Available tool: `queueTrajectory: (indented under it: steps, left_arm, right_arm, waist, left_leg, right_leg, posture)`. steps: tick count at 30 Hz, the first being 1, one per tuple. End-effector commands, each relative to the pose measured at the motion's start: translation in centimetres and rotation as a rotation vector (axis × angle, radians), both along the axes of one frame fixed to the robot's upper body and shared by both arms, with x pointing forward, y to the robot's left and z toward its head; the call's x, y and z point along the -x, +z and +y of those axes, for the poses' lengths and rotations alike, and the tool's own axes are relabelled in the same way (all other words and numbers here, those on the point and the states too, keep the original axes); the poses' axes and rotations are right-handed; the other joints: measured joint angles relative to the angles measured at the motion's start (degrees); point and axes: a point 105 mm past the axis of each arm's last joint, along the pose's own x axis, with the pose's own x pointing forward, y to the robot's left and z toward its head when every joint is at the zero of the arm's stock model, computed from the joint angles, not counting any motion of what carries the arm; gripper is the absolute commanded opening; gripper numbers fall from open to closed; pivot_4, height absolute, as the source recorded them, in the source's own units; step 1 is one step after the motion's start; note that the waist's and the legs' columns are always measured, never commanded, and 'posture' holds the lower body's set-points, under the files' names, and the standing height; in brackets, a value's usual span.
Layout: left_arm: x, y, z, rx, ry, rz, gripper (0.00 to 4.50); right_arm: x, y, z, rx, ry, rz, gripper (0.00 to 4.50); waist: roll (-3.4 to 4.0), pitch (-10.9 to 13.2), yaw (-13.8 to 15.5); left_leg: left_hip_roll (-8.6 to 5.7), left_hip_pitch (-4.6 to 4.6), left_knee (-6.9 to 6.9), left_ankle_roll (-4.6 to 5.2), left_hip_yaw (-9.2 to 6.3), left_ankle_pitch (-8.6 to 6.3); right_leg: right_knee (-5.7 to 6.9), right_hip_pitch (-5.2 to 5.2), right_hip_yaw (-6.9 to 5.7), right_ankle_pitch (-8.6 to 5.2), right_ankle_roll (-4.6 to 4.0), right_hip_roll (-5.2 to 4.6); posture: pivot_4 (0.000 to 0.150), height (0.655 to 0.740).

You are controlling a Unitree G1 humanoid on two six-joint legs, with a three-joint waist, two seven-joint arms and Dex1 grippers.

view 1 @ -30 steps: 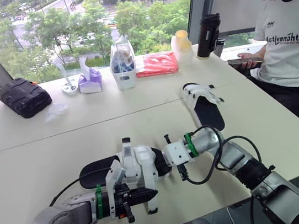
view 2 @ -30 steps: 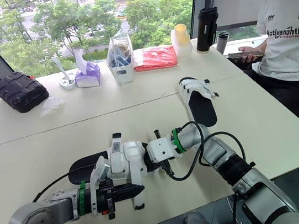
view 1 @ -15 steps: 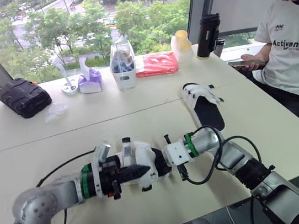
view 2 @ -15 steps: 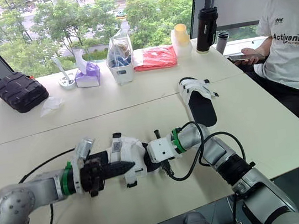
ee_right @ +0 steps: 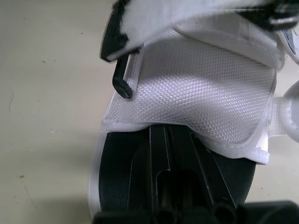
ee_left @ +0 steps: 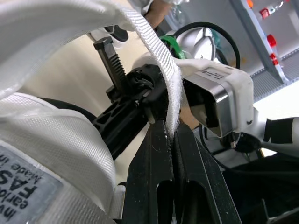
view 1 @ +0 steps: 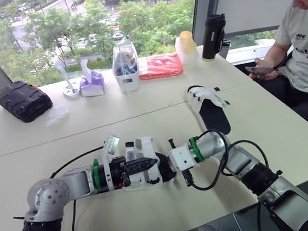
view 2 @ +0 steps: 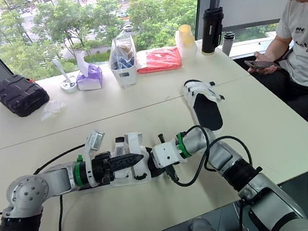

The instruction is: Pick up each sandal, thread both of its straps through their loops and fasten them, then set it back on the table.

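Your left hand (view 1: 152, 162) is in the lower centre of the head view, reaching in from the left edge with its fingers pointing toward the right. In its wrist view the two black fingers are pressed together on a white strap (ee_left: 169, 88), which arches up from between the fingertips and curves back over the camera. That strap belongs to the near sandal (view 1: 145, 145), a black-soled one with white mesh uppers, lying lengthwise between your two hands just below the middle of the frame. You cannot tell whether its sole rests on the worktop (view 1: 158, 224) or is held slightly above it.

Your right hand (ee_right: 168, 128) meets the sandal's other end from the lower right. Its wrist view shows both fingers lying together on the black footbed, tips at the hem of the white upper. You cannot tell whether they pinch anything.

The far sandal (view 1: 211, 116) lies alone on the worktop, right of centre and well apart from both hands.

Along the window edge at the top stand a black pouch (view 1: 24, 100), a tissue pack (view 1: 92, 84), a clear container (view 1: 126, 69), a red packet (view 1: 160, 66), a bottle (view 1: 186, 46) and a black flask (view 1: 213, 35). A person (view 1: 307, 42) sits at the upper right, holding a phone (view 1: 261, 69).
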Motion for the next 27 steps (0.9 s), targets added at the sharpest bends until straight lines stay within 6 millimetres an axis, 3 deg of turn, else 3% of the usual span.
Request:
queueTrajectory:
  steps: [1, 27]
  left_arm:
    - [-0.2, 0.2, 0.0, 0.0, 0.007, -0.042, 0.04]
    - [-1.2, -0.3, 0.6, 0.003, 0.045, -0.059, 0.04]
  right_arm:
    - [1.4, -2.6, -0.2, 0.094, 0.028, 0.069, 0.0]
    - [1.8, -2.8, -0.2, 0.104, 0.043, 0.073, 0.0]
  waist:
    - [0.0, 0.0, 0.01]
    - [0.0, 0.0, 0.0]
  left_leg:
    - [0.0, 0.0, 0.0, 0.0, 0.0, 0.0]
    - [0.01, -0.01, 0.0, 0.0, -0.01, -0.01]
  right_leg:
    - [0.0, 0.0, 0.0, 0.0, 0.0, -0.01]
    - [-0.02, 0.0, 0.0, 0.0, 0.01, -0.01]
  posture:
    - [0.15, 0.74]
    - [0.15, 0.74]
